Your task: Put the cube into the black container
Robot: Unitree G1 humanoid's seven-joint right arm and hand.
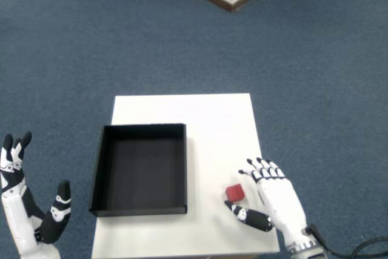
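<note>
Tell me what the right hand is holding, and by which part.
Nothing: the right hand is open beside the red cube, which rests on the white table.

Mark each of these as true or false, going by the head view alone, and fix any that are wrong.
1. The small red cube lies inside the black rectangular container. False: it sits on the white table, right of the container.
2. The container holds nothing. True.
3. The right hand grips the cube. False: its fingers are spread beside it, with the thumb just below it.
4. The right hand is over the table's near right corner. True.
5. The floor is blue carpet. True.
</note>
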